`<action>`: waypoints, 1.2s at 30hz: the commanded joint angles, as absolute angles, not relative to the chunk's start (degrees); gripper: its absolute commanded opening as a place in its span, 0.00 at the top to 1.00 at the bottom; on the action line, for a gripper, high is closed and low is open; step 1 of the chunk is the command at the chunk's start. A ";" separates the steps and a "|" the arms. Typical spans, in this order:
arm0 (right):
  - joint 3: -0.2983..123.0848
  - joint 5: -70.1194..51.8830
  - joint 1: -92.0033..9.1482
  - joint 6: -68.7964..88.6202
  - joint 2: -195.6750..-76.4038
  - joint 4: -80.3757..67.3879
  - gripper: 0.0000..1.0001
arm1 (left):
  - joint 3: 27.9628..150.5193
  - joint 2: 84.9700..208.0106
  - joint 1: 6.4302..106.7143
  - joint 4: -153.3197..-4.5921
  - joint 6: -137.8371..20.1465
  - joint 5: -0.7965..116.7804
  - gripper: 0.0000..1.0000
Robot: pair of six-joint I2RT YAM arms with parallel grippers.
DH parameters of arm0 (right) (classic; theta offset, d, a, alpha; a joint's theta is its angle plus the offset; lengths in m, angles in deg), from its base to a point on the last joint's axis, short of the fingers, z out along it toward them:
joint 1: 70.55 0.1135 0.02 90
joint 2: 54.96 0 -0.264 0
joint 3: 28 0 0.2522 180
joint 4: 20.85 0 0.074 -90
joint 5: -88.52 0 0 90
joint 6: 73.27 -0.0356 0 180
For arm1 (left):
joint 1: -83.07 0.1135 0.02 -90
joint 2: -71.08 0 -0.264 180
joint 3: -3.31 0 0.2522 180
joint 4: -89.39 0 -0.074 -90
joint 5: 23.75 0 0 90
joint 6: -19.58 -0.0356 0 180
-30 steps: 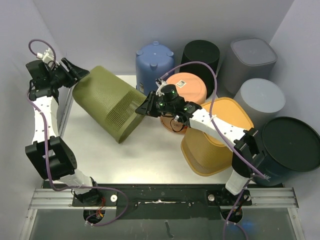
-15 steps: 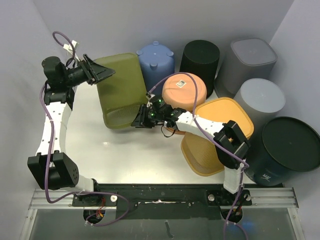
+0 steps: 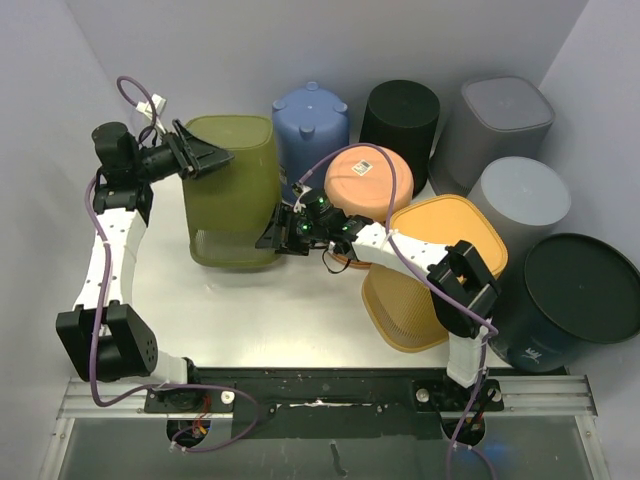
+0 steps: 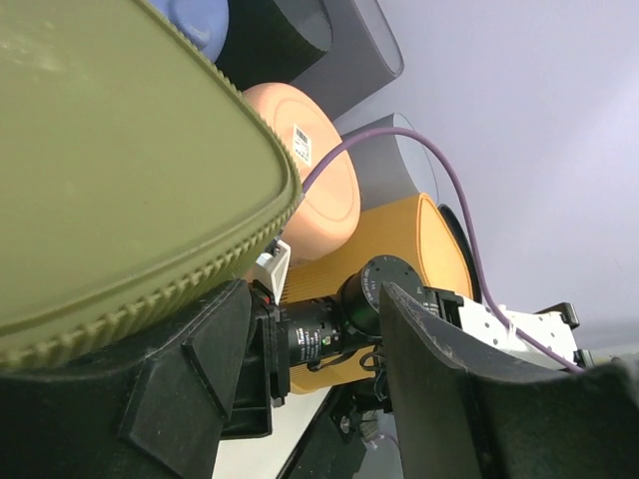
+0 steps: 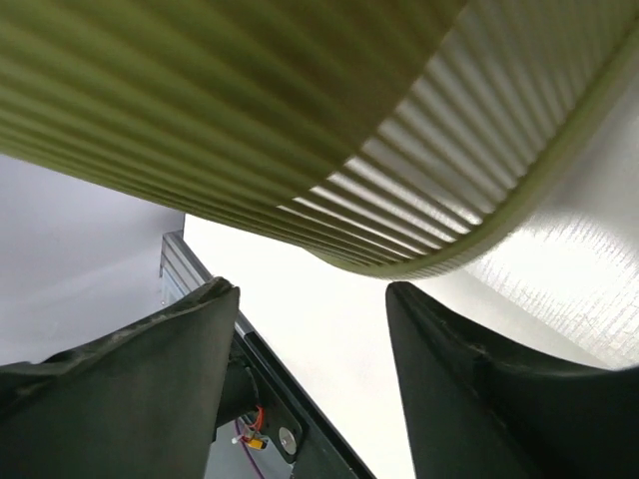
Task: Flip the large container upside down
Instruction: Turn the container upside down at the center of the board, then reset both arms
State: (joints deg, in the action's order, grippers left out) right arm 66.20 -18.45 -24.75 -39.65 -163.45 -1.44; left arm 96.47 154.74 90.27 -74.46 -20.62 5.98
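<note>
Olive ribbed container (image 3: 232, 195) stands base-up, long axis nearly vertical, left and right jaws apart.

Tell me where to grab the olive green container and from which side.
Probably its open rim, low by the table, approached from the right, where the right gripper sits with jaws open. The olive green container stands nearly base-up; its closed base and body look too broad for the jaws, while the thin ribbed wall at the rim would fit between them.
</note>
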 commanded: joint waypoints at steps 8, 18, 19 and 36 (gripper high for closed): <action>75.09 -13.26 -21.24 -30.53 -154.97 5.07 0.29 | 105.54 145.59 85.07 -59.96 -33.96 10.33 0.44; 82.34 -0.77 -20.18 -18.81 -143.54 14.77 0.20 | 113.08 143.16 81.22 -45.17 -43.45 27.76 0.31; 82.71 2.19 -20.16 -17.27 -142.08 15.57 0.19 | 114.27 143.68 80.04 -43.31 -44.53 32.22 0.29; 66.01 46.58 -36.51 -11.17 -109.68 31.30 0.02 | 110.30 144.48 66.25 -48.13 -45.70 75.38 0.26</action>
State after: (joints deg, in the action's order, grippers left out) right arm 67.91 37.40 -35.11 -10.71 -114.84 28.20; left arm 111.37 147.33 66.60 -40.47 -48.64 67.73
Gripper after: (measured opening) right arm 0.978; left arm 0.733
